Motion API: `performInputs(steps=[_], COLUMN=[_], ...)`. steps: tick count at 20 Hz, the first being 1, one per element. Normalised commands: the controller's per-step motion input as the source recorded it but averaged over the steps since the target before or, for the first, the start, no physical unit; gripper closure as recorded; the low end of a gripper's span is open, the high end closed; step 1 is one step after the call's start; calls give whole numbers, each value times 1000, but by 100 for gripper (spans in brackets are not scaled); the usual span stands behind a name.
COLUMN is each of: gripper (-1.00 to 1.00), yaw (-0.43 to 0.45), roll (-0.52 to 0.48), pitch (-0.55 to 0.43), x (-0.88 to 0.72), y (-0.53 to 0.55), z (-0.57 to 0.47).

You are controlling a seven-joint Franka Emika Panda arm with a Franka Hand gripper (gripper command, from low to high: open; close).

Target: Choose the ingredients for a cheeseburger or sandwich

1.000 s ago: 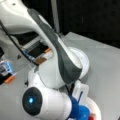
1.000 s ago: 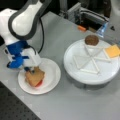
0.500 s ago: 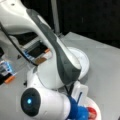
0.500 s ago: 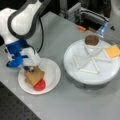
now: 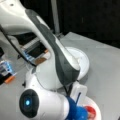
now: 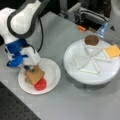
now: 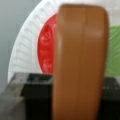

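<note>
I have the gripper (image 6: pixel 29 67) low over the small white plate (image 6: pixel 53 75), at about seven o'clock in a front view, and its jaws are pinching a brown toast square (image 7: pixel 80 62) held on edge. In the wrist view that toast fills the middle and hides most of what lies under it. Past it I see the red tomato disc (image 7: pixel 47 53) at nine o'clock and a strip of green lettuce (image 7: pixel 113 50) at three o'clock, both lying on the plate. In a front view the tomato (image 6: pixel 40 84) sits at the plate's five o'clock, touching the toast (image 6: pixel 33 75).

Well apart, at three o'clock, stands a big round white tray (image 6: pixel 91 62) with raised dividers. A brown patty (image 6: pixel 91 40) rests at its twelve o'clock and a yellow cheese square (image 6: pixel 112 51) at its two o'clock edge.

In a front view the arm (image 5: pixel 50 55) blocks nearly everything; only a sliver of the plate and tomato (image 5: pixel 90 112) shows at five o'clock.

Everything stands on a grey table (image 6: pixel 62 105); dark equipment (image 6: pixel 85 15) crowds its far edge.
</note>
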Motion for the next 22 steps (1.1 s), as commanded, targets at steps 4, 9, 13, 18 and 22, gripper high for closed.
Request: performInputs(steps=[4, 9, 13, 18, 22], gripper=[-100, -100, -100, -100, -100], yaw=[122, 135, 144, 132, 107], roll=[306, 291, 282, 260, 175], pitch=[-28, -41, -43, -7, 68], x=[102, 103, 115, 126, 114], y=[-180, -225, -241, -212, -188], z=[6, -1, 2, 56, 179])
